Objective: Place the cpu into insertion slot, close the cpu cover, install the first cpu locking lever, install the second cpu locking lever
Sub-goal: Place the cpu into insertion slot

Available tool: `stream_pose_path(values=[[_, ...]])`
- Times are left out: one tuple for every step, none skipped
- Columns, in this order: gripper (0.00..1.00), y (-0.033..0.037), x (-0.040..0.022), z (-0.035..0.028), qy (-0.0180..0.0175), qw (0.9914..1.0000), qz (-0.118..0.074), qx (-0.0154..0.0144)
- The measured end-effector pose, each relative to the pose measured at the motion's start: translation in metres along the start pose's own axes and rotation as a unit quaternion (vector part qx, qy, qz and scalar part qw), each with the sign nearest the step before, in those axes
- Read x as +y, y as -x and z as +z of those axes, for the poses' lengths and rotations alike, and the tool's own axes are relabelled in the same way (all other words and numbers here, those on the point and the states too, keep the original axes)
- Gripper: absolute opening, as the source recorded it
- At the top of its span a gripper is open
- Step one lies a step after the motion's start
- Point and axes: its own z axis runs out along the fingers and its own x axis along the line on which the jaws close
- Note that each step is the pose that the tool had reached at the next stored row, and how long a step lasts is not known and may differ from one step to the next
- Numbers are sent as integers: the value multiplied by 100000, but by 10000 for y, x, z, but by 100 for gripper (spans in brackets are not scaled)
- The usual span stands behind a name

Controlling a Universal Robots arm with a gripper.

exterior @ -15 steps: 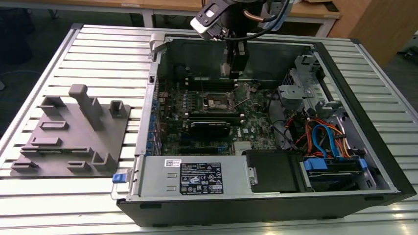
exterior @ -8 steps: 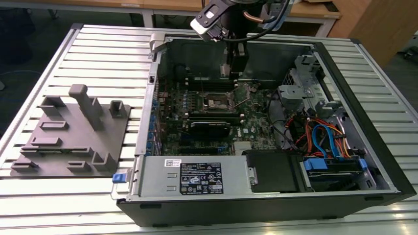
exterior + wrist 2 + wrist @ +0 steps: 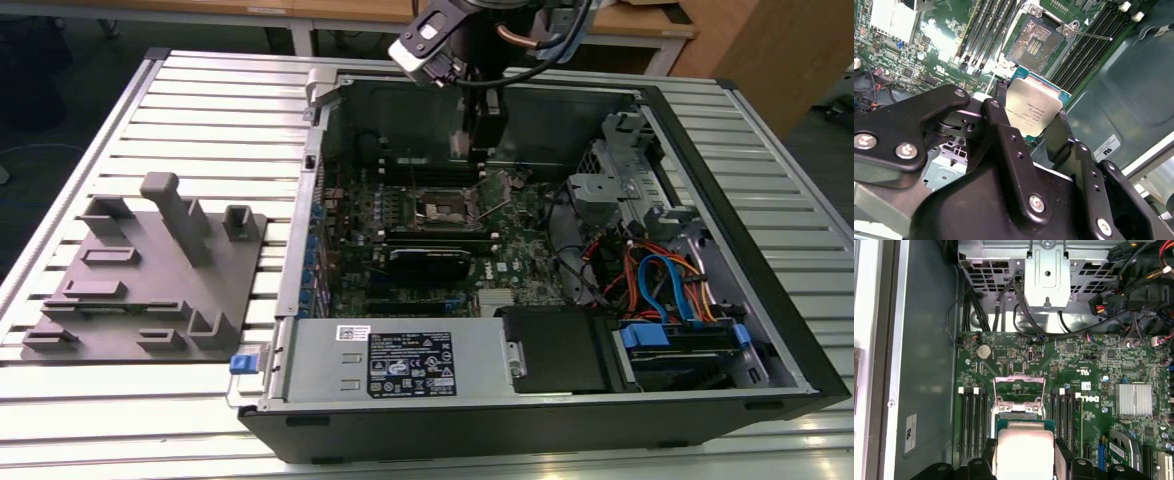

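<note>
**Q:** So, what lies around the hand?

**A:** Starting at the exterior view's left, a grey moulded fixture (image 3: 147, 270) rests on the slatted table (image 3: 80, 420), well apart from the gripper (image 3: 481, 135). Next comes the open computer case (image 3: 300, 290). The arm drops into it from above, with the gripper pointing down over the green motherboard (image 3: 394, 195). Beyond the hand, toward that view's right, are a metal drive cage (image 3: 601, 185) and coloured cables (image 3: 661, 285).

**Q:** What is the hand holding?

**A:** Its black fingers (image 3: 1004, 140) are clamped on opposite edges of the cpu (image 3: 1033, 109), silver top outward. The chip hangs in the air, touching nothing else.

**Q:** And the socket?

**A:** The insertion slot (image 3: 1034, 42) lies below and just ahead of the fingertips, bare, with its contacts exposed and a clear gap to the chip. Memory slots (image 3: 979, 30) flank it. The cpu cover (image 3: 1019, 378) looks swung up at the socket's far edge. A thin locking lever (image 3: 1091, 35) juts out loose beside it.

**Q:** What might go wrong?

**A:** In my judgement, the worst case is the chip meeting the socket crooked or turned the wrong way. One corner would then press into the fine contacts and bend them. The edge grip is narrow, so the chip could also slip. Finally, a finger could catch the raised cover or the loose lever on the way down.
</note>
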Motion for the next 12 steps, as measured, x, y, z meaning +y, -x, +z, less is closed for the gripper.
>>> stream_pose_path(values=[[54, 0, -1, 12, -22, 99999, -519, 22], [54, 1, -2, 30, -36, 99993, -1205, 65], [54, 1, -4, 47, -54, 99983, -1829, 93], [54, 1, -5, 67, -76, 99970, -2460, 118], [54, 1, -6, 82, -87, 99959, -2867, 140], [54, -1, -6, 94, -110, 99952, -3076, 156], [54, -4, -7, 107, -142, 99947, -3260, 163], [54, -5, -8, 123, -184, 99944, -3333, 174], [54, -5, -9, 141, -226, 99944, -3341, 176], [54, -6, -10, 157, -277, 99943, -3348, 151], [54, -7, -12, 176, -315, 99943, -3350, 100], [54, -8, -16, 193, -353, 99943, -3345, 37]])
